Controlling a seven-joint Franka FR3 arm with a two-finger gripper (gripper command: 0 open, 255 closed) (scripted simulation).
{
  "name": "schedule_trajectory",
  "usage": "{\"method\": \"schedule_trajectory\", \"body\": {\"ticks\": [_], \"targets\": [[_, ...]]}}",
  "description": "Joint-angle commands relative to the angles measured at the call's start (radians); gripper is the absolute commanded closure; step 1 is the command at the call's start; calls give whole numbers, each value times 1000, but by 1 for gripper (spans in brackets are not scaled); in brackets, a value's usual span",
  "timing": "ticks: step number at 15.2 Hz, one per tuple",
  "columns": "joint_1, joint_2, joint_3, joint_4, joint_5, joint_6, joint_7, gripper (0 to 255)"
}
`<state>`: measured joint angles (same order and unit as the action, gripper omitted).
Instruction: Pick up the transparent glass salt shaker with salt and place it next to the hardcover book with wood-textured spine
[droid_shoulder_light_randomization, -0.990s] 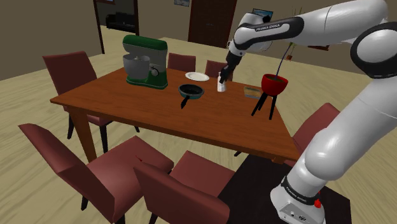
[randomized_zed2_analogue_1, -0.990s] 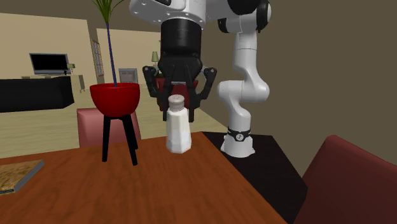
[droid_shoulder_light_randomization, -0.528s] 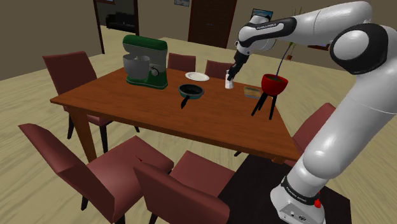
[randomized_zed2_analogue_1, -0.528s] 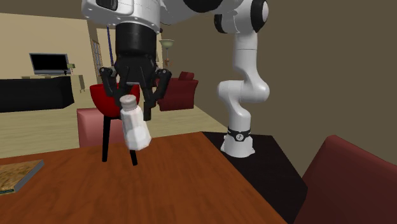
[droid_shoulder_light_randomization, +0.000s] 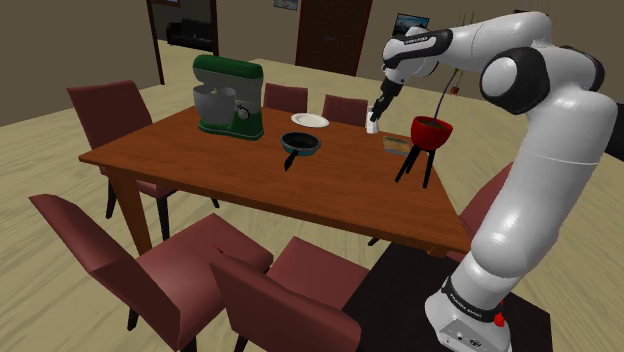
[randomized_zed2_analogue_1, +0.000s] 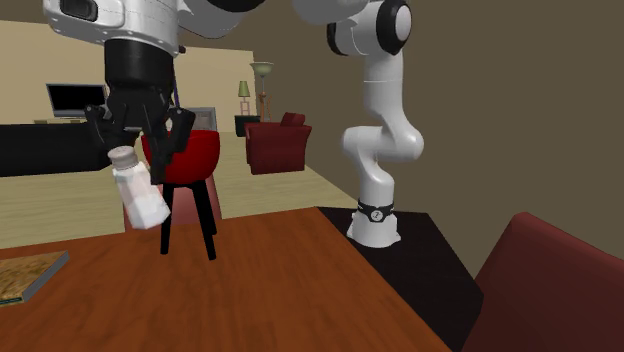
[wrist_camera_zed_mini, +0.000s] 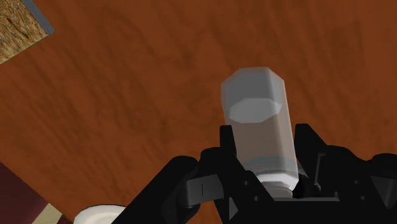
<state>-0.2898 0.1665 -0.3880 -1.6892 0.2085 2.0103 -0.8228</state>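
Wrist view: grips the salt shaker (wrist_camera_zed_mini: 257, 121) in the end effector (wrist_camera_zed_mini: 267, 156), both black fingers pressed against its cap end, opened no wider than that neck. Points the pale, translucent body straight out from the palm toward the brown desk (wrist_camera_zed_mini: 127, 95).

From the second exterior view: held well clear of the desk, nothing under the base. Long axis tilted along with the end effector, cap uppermost between the fingers, base swung lower and toward that view's right.

Below the end effector and off toward that view's left: hardcover book (randomized_zed2_analogue_1: 25, 275), flat on the desk, wood-grain cover with a grey edge, well apart from the salt shaker. Just behind the end effector: red planter (randomized_zed2_analogue_1: 200, 155) on black legs. From the shoulder view, book just below the end effector toward that view's right, beside those legs.

Reads as the carry stage: lift done, setting down not yet begun. Calls next for travel sideways and down toward bare desk beside the book. Likely needs the wrist brought upright first, to land the base flat; otherwise risks a tipped salt shaker on release. Worth leaving a gap to the book's edge and to the planter's legs. Smooth-sided and gripped high, so possibly prone to swinging or slipping.
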Motion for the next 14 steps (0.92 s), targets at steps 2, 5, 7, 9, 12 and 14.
{"method": "schedule_trajectory", "body": {"ticks": [2, 5, 7, 9, 12, 14], "targets": [[-53, 82, -20, 105, 46, -41, -73, 255], [-116, 179, -30, 237, 94, -95, -135, 255], [-165, 250, -32, 340, 126, -137, -169, 255], [-220, 329, -30, 458, 156, -186, -197, 255], [-301, 450, -20, 638, 195, -253, -225, 255], [-294, 444, -20, 600, 194, -223, -231, 255]]}}
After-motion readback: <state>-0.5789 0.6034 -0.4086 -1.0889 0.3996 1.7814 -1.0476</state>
